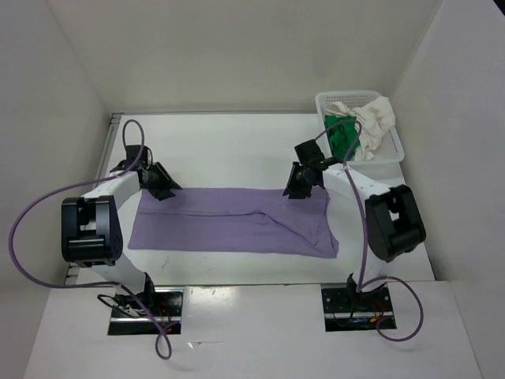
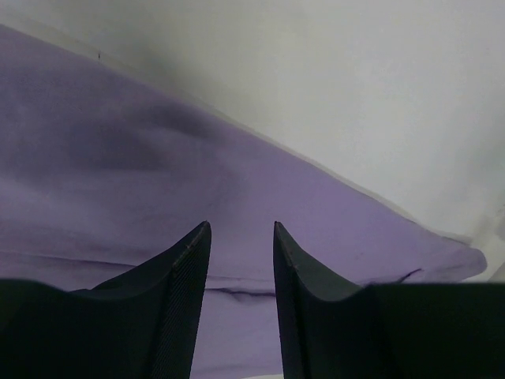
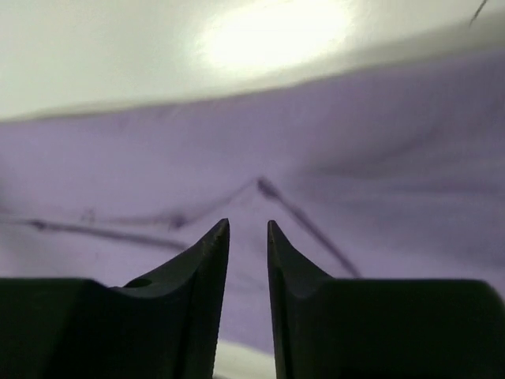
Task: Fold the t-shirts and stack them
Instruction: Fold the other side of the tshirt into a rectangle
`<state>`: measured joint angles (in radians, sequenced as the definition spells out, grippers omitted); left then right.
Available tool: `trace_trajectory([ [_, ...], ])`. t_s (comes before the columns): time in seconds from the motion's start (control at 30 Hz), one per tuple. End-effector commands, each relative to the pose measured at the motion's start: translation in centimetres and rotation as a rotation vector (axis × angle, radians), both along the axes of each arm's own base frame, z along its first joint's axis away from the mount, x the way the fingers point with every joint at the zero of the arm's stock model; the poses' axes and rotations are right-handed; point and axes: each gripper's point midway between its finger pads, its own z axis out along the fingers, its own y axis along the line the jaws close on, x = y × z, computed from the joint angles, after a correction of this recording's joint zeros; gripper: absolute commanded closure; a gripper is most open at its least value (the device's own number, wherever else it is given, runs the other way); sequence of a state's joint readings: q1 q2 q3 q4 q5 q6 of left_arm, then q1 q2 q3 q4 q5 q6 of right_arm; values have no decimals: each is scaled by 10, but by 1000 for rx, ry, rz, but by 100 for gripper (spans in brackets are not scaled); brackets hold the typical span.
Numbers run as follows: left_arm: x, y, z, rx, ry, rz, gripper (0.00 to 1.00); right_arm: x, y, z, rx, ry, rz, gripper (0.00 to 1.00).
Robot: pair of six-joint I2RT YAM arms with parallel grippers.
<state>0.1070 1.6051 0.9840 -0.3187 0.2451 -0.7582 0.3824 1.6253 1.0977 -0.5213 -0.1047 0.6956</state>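
The lavender t-shirt (image 1: 233, 221) lies folded into a long band across the middle of the table. My left gripper (image 1: 162, 189) is at its far left corner, open and empty, with purple cloth (image 2: 237, 181) below its fingers (image 2: 185, 292). My right gripper (image 1: 298, 188) is at the band's far edge towards the right, open with a narrow gap and holding nothing, above creased purple cloth (image 3: 355, 174). The green t-shirt (image 1: 341, 136) and the creamy white t-shirt (image 1: 371, 118) lie crumpled in the white mesh basket (image 1: 394, 150) at the far right.
White walls close in the table on the left, back and right. The basket stands in the far right corner just behind the right arm (image 1: 390, 217). Purple cables loop beside both arm bases (image 1: 146, 304).
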Motion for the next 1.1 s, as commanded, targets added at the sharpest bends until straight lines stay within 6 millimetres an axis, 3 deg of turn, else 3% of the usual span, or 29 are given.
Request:
trace_trajectory([
  [0.0, 10, -4, 3, -2, -27, -39, 55, 46, 8, -4, -33, -120, -30, 68],
  [0.17, 2, 2, -16, -8, 20, -21, 56, 59, 10, -18, -86, -131, 5, 60],
  [0.23, -2, 4, -22, -18, 39, -16, 56, 53, 13, -30, -99, -99, 19, 60],
  [0.47, -8, 3, -28, -45, 53, -1, 56, 27, 43, -32, -88, -62, 104, 60],
  [0.77, -6, 0, -24, -63, 33, -3, 58, 12, 32, -36, -141, -27, 102, 60],
  [0.93, -4, -2, -22, -74, 25, -1, 58, 10, 23, -41, -191, -26, 102, 47],
  [1.0, -2, -2, -21, -73, 16, -1, 58, 6, 20, -49, -205, -9, 112, 47],
  [1.07, -2, -2, -21, -73, 16, -1, 58, -1, 23, -53, -190, 27, 129, 55],
])
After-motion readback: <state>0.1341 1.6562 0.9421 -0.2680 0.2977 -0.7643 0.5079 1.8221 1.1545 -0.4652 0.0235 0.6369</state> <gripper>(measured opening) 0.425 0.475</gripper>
